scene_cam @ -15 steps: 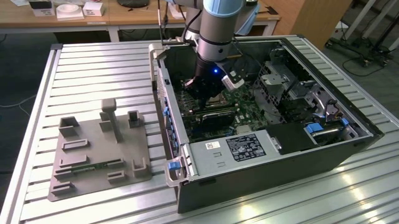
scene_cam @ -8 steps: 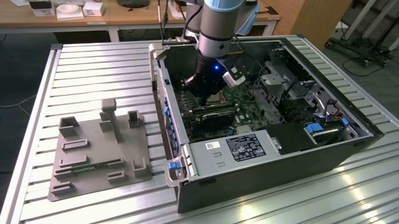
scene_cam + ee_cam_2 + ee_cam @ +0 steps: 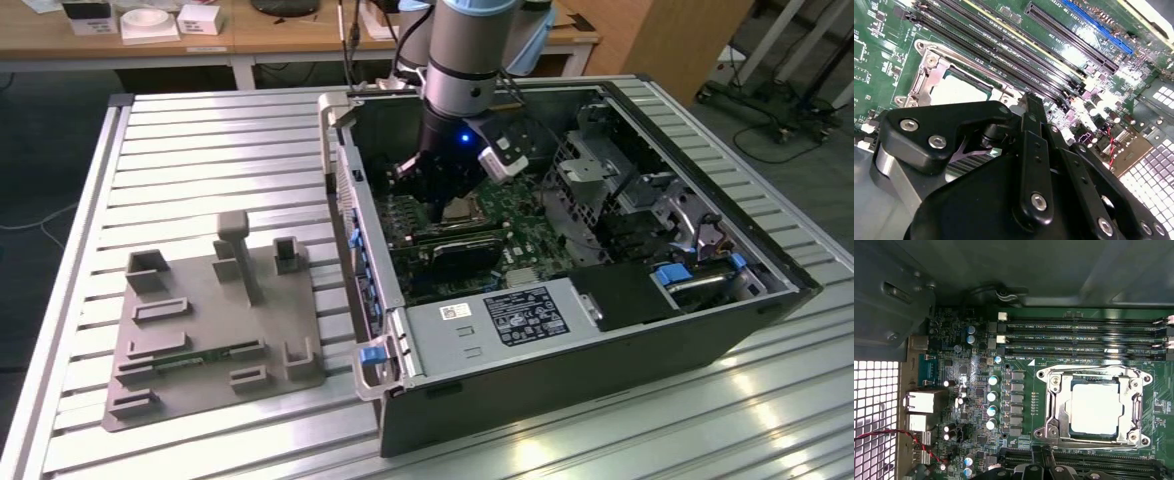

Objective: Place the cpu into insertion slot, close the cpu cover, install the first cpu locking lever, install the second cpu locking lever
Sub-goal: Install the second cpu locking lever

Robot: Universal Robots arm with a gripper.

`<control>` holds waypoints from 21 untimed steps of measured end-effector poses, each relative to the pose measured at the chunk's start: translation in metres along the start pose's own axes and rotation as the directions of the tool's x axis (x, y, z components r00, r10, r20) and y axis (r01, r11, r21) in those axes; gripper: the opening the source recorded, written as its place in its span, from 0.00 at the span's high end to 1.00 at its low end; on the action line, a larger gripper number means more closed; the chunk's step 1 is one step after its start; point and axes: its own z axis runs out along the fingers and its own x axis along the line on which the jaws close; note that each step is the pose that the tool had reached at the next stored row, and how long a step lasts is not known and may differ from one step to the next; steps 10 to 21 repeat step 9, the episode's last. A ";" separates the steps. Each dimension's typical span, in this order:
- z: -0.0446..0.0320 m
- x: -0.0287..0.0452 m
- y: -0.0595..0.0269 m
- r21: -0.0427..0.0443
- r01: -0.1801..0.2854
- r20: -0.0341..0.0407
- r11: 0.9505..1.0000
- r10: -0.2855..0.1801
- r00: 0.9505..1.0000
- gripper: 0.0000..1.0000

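Black linkage and bolted finger arms of your gripper (image 3: 1029, 165) crowd the near part of the second wrist view, and you cannot tell from them how wide the claw stands or whether it has hold of anything — the tips run out of sight behind the linkage. Just past them sits the insertion slot (image 3: 1094, 407), and the cpu (image 3: 1095, 408) already lies in it, its pale metal top showing through the window of the cpu cover (image 3: 1134, 412), which looks folded down over the chip. Long memory slots (image 3: 1079, 335) run along both sides of the socket, very near it.

In the exterior view the arm reaches down into the open computer case (image 3: 561, 330), the claw low over the motherboard (image 3: 514, 205).

Your risks, judged from this: the locking levers cannot be made out clearly, so pushing down blind could slide off a lever and scrape the board or the row of capacitors (image 3: 992, 395) beside the socket. If the chip is slightly askew under the frame, clamping pressure would bend socket pins — you cannot confirm seating from here
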 end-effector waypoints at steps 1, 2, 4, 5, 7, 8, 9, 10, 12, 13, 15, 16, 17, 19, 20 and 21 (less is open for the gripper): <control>0.0000 0.0000 0.0000 0.000 0.000 0.000 1.000 0.000 1.000 0.90; 0.0000 0.0000 0.0000 0.000 0.000 0.000 1.000 0.000 1.000 0.90; 0.0000 0.0000 0.0000 0.000 0.000 0.000 1.000 0.000 1.000 0.90; 0.0000 0.0000 0.0000 0.000 0.000 0.000 1.000 0.000 1.000 0.90; 0.0000 0.0000 0.0000 0.000 0.000 0.000 1.000 0.000 1.000 0.90; 0.0000 0.0000 0.0000 0.000 0.000 0.000 1.000 0.000 1.000 0.90; -0.0001 0.0000 0.0000 0.000 0.000 0.000 1.000 0.000 1.000 0.90; -0.0001 0.0000 0.0000 0.000 0.000 0.000 1.000 0.000 1.000 0.90; -0.0001 0.0000 0.0000 0.000 0.000 0.000 1.000 0.000 1.000 0.90; -0.0001 0.0000 0.0000 0.000 0.000 0.000 1.000 0.000 1.000 0.90; -0.0001 0.0000 0.0000 0.000 0.000 0.000 1.000 0.000 1.000 0.90; -0.0001 0.0000 0.0000 0.000 0.000 0.000 1.000 0.000 1.000 0.90; -0.0001 0.0000 0.0000 0.000 0.000 0.000 1.000 0.000 1.000 0.90; -0.0001 0.0000 0.0000 0.000 0.000 0.000 1.000 0.000 1.000 0.90; -0.0001 0.0000 0.0000 0.000 0.000 0.000 1.000 0.000 1.000 0.90; -0.0001 0.0000 0.0000 0.000 0.000 0.000 1.000 0.000 1.000 0.90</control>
